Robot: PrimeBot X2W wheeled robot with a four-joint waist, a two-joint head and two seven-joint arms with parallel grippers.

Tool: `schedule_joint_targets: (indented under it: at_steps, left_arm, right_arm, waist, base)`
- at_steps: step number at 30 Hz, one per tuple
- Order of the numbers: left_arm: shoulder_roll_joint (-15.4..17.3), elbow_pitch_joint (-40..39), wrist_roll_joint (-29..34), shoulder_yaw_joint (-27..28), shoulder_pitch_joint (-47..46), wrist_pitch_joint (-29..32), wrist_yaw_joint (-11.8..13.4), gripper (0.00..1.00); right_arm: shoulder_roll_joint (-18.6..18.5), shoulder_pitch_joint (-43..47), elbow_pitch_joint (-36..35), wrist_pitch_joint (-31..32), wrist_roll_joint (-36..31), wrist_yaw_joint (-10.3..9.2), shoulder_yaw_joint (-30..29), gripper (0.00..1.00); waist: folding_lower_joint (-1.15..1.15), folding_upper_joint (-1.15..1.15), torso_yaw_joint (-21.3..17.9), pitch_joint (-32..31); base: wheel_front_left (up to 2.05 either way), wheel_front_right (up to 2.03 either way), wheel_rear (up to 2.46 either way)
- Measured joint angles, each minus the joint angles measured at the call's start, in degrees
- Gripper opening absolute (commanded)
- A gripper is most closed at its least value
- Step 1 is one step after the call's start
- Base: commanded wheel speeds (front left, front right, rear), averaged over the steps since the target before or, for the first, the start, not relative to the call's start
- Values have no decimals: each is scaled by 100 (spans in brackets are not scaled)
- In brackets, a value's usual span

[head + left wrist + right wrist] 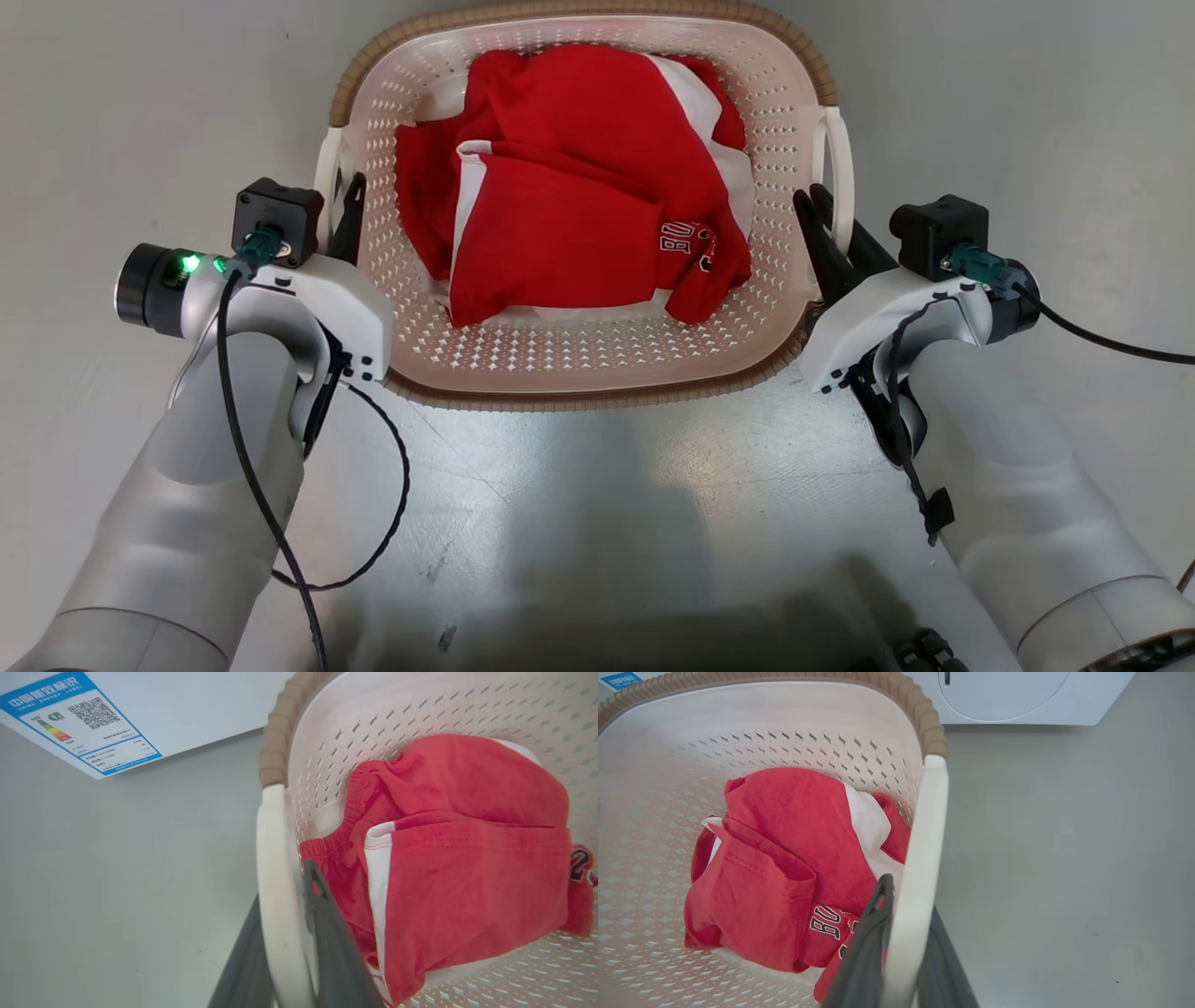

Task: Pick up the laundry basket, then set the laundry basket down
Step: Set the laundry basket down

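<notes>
1. Position. The laundry basket (597, 364) lies directly ahead of the robot, between its two arms, over a grey floor (579, 485). A white washer (1017, 700) stands beyond it. Whether the base is resting on the floor or is just clear of it cannot be told.
2. Tooling. The left gripper (347, 213) is clamped on the left loop handle (326, 173), with one finger inside the loop and one outside. The right gripper (829, 233) grips the right loop handle (843, 159) in the same way. Both wrist views confirm that the fingers straddle the white bars.
3. Step in hand (judgement): carrying the basket by both handles.
   - Move the arms together at matched height and pace so the basket rides level.
   - Do not spread or squeeze the wrists, since the thin handles could flex or slip through the fingers.
   - Lower it straight down and release only once the base sits flat.
4. Condition. The basket is cream-white perforated plastic, rounded-rectangular, with a brown woven-look rim, and no damage is visible. It holds a crumpled red-and-white garment (579, 215) with lettering, lying below the rim. The load looks light and unlikely to upset the balance.
</notes>
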Motion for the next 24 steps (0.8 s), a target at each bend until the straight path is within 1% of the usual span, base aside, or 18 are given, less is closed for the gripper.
schedule_joint_targets:
  at_steps: [8, 14, 23, 24]
  left_arm:
    - [-53, 18, 186, 223, -24, 0, -99, 0]
    - [-75, 22, 381, 376, -27, 0, -126, 0]
    - [-170, 75, 487, 564, -47, 0, -199, 0]
    - [-179, 76, 488, 586, -58, 0, -198, 6]
  right_arm:
    - [36, -19, 13, 0, -132, 9, -164, 0]
    - [55, -25, 11, -7, -155, 9, -198, 0]
    - [70, -27, 0, -7, -210, 20, -341, 0]
    - [70, -27, 0, -7, -215, 25, -363, 0]
  waist:
    - [0, 0, 29, 102]
    - [0, 0, 14, 153]
    - [0, 0, 4, 241]
    - [0, 0, 4, 254]
  base:
    - [0, 0, 0]
    - [0, 0, 0]
    - [0, 0, 0]
    - [0, 0, 0]
